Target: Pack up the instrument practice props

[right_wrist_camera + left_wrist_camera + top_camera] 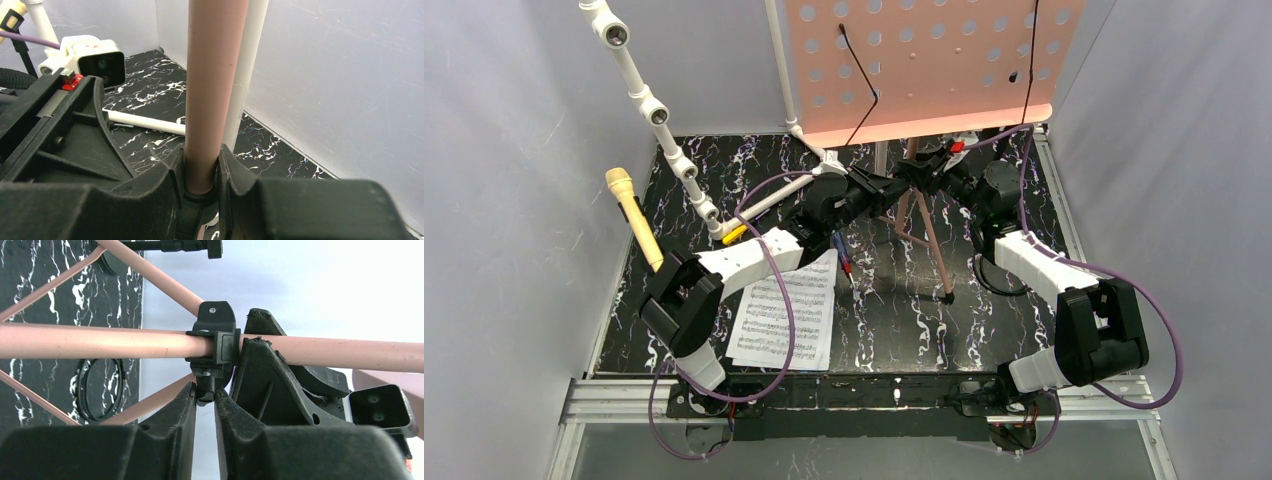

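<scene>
Pink perforated music board (924, 60) stood upright at the far edge of the black marbled table (904, 330), on a copper pole (100, 342) with spread tripod legs (936, 250). The left gripper (206, 391) pinched a small knob (206, 377) under the pole's black collar (216, 335). The right gripper (201, 165) was clamped around the pole beside it. White sheet-music pages (784, 310) lay nearer the front, and a yellow microphone (634, 215) was at the left

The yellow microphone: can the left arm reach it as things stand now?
Probably not yet: the left gripper is shut on the stand's clamp knob. Otherwise the yellow microphone sits in the open to its left.
</scene>
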`<state>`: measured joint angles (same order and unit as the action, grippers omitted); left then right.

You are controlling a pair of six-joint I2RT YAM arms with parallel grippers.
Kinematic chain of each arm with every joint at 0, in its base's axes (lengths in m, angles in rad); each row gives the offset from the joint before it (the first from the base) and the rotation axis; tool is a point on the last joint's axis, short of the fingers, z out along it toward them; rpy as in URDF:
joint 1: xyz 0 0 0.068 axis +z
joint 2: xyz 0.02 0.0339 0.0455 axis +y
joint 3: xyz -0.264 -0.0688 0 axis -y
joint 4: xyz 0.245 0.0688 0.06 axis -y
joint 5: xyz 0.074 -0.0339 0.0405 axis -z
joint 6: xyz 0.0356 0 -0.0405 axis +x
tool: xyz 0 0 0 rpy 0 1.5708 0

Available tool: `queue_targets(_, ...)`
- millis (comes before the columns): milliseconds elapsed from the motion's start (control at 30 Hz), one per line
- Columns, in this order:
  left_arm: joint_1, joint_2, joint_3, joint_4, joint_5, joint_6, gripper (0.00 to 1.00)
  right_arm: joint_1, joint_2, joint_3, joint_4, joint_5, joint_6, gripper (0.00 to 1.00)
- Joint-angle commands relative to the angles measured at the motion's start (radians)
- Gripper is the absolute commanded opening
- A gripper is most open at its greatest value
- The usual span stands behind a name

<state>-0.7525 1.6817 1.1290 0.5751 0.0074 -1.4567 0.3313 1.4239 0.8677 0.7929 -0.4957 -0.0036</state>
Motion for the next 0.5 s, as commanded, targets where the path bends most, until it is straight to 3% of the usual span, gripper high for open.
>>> queue_targets(0,0.014,-0.02,0.007,0.097,0.058,-0.159,0.23,0.01,0.04,-0.041,-0.165,-0.011,-0.034,0.01)
queue_targets(100,0.021,-0.05,-0.019,0.095,0.062,-0.07,0.4,0.01,0.04,-0.04,-0.171,-0.002,-0.04,0.01)
queue_targets(200,0.022,-0.101,-0.079,0.093,0.047,0.07,0.49,0.009,0.038,-0.036,-0.181,0.001,-0.046,0.01)
queue_targets(467,-0.022,-0.248,-0.143,0.011,0.007,0.683,0.59,0.01,0.043,-0.029,-0.186,-0.004,-0.048,0.01)
